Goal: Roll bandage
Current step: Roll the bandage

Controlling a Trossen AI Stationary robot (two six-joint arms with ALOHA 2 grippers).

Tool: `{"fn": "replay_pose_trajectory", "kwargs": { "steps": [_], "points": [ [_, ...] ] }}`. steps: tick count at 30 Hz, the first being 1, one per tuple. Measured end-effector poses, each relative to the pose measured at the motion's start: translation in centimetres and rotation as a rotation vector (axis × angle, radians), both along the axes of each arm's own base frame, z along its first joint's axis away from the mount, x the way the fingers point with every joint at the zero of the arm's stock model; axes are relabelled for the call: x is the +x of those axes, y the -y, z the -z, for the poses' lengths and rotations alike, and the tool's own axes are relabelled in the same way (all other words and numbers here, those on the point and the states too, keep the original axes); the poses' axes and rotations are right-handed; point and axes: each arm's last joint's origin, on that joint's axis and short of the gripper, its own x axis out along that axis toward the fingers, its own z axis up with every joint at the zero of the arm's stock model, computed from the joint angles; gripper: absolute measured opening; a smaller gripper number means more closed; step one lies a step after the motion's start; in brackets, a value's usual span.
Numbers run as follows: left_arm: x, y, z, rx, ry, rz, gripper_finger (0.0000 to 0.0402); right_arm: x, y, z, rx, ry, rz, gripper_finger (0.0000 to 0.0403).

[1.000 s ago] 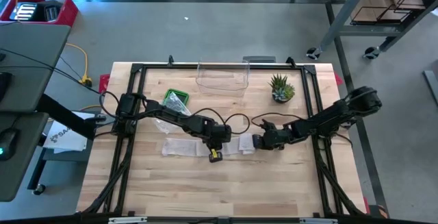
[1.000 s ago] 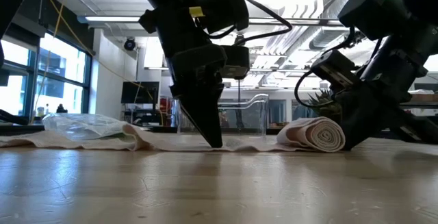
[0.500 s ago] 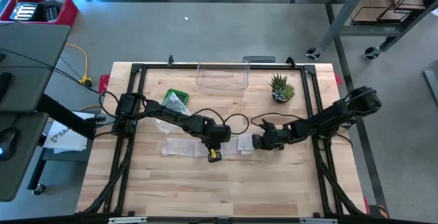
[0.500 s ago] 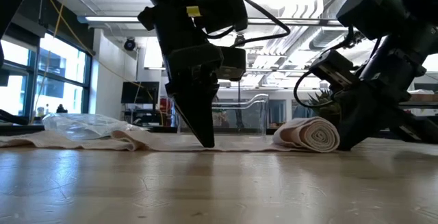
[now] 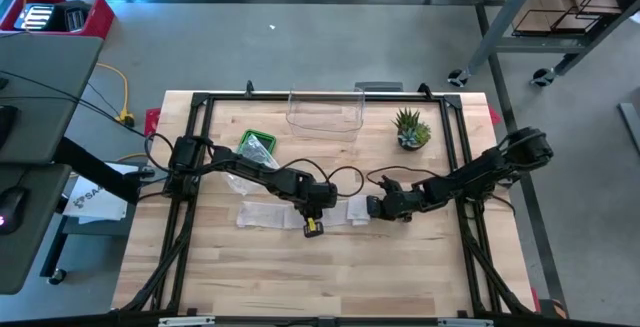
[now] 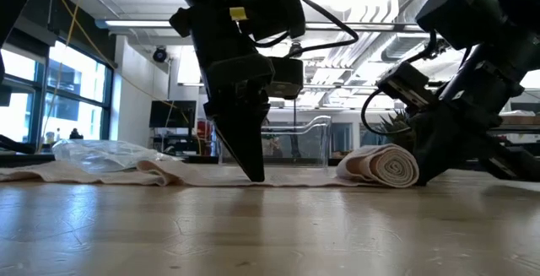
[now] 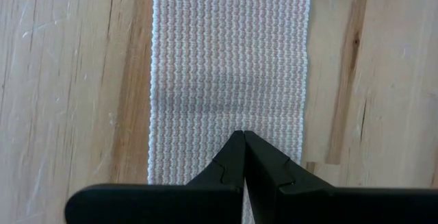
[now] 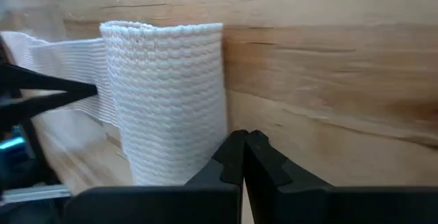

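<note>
Over the last second the left hand (image 6: 253, 173), fingers pinched together, slid along the flat strip of white woven bandage (image 6: 211, 177) away from the rolled end, its tip ending a little nearer the crumpled clear plastic bag (image 6: 105, 154). The rolled part of the bandage (image 6: 384, 165) shifted slightly the same way across the wooden tabletop (image 6: 270, 225), and the right hand (image 5: 372, 207), closed behind it, moved with it.

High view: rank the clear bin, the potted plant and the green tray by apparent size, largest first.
1. Clear bin, clearly the widest.
2. Green tray, partly covered by a plastic bag, so its full extent is unsure.
3. Potted plant, close to the tray; that order is uncertain.
</note>
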Motion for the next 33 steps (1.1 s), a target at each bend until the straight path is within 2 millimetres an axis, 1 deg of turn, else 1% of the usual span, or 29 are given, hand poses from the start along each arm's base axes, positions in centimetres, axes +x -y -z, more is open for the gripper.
{"fn": "replay_pose_trajectory", "kwargs": {
  "steps": [4, 8, 15, 23, 29, 31, 33],
  "points": [
    [0.0, 0.0, 0.0, 0.0, 0.0, 0.0, 0.0, 0.5, -0.1, 0.4, -0.005, 0.033, 0.019, 0.0],
    [0.0, 0.0, 0.0, -0.005, -0.001, -0.014, 0.0, 0.8, 0.0, -0.1, -0.021, 0.079, 0.042, 0.0],
    [0.0, 0.0, 0.0, -0.005, 0.0, -0.014, 0.0, 1.2, -0.1, -0.6, -0.064, 0.11, 0.019, 0.0],
    [0.0, 0.0, 0.0, -0.006, 0.0, -0.015, 0.0, 3.9, -0.3, -3.1, -0.129, 0.215, -0.05, 0.0],
    [0.0, 0.0, 0.0, -0.006, 0.001, -0.015, 0.0, 5.5, -0.5, -5.0, -0.181, 0.264, -0.177, 0.0],
    [0.0, 0.0, 0.0, -0.006, 0.002, -0.015, 0.0, 5.7, -0.5, -5.5, -0.196, 0.286, -0.23, 0.0],
    [0.1, 0.0, -0.1, -0.006, 0.003, -0.014, 0.0, 5.6, -0.4, -5.7, -0.204, 0.281, -0.227, 0.0]
  ]
}}
